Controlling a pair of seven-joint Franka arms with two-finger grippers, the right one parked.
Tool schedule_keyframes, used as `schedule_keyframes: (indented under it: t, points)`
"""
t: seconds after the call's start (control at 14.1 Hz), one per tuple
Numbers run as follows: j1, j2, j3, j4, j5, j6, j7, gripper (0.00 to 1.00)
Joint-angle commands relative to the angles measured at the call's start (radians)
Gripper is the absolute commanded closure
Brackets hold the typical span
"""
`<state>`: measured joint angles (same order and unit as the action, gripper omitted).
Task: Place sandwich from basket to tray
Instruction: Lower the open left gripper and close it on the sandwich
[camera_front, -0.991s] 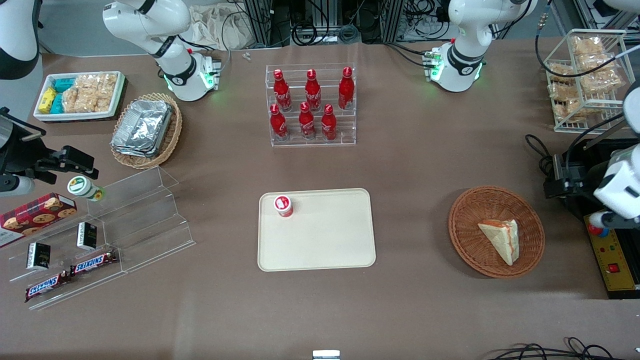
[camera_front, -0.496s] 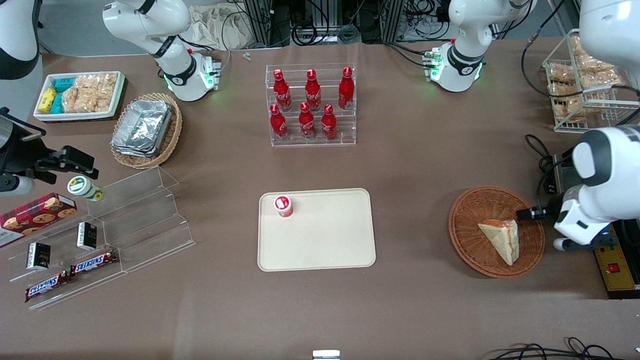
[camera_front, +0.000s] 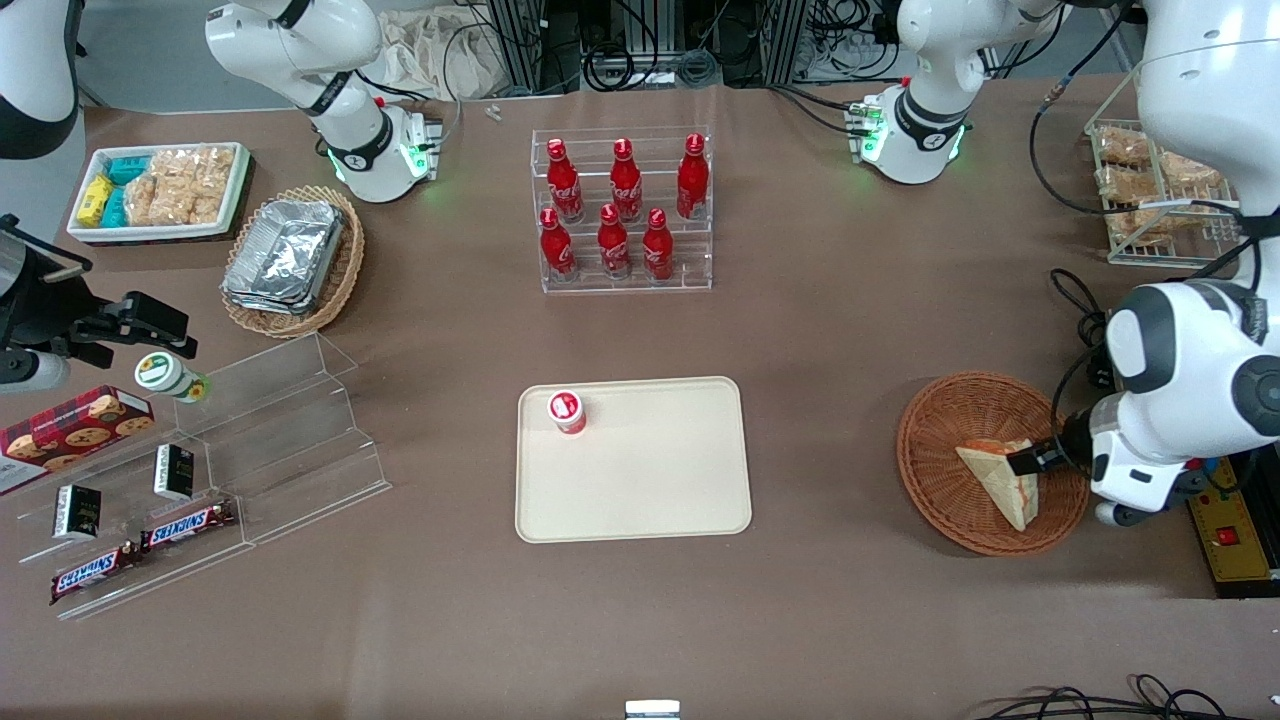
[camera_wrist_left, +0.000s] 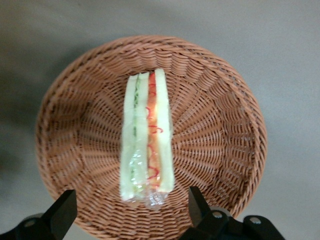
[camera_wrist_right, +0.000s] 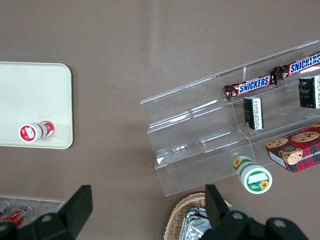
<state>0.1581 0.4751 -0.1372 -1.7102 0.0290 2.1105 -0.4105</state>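
Gripper (camera_wrist_left: 131, 212) above the basket (camera_front: 940, 515), fingers spread wide, one each side of the sandwich's narrow end, not touching it. Sandwich (camera_wrist_left: 146, 137) lies in the basket directly below. Tray (camera_front: 650, 480) well apart, toward the parked arm's end, a small red-capped bottle (camera_front: 566, 412) on it.

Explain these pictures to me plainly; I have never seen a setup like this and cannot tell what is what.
Two white robot arms stand at a brown table. One picture looks down from the front; the others come from cameras on the arms' wrists. The working arm's end effector hangs open over the sandwich, a wedge lying in the round wicker basket, and holds nothing. The beige tray, where the sandwich should go, carries a small red-capped bottle. Farther from the front camera stands a rack of red bottles.
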Motion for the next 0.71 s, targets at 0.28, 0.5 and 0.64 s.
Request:
schedule_keyframes:
  t: [0.28, 0.5, 0.64]
  points:
    - [-0.002, 0.057, -0.002, -0.002, 0.011, 0.077, -0.036, 0.02]
    - [0.001, 0.071, -0.002, 0.003, -0.001, 0.085, -0.079, 0.13]
    - [0.008, 0.089, -0.015, 0.009, 0.002, 0.088, -0.128, 0.31]
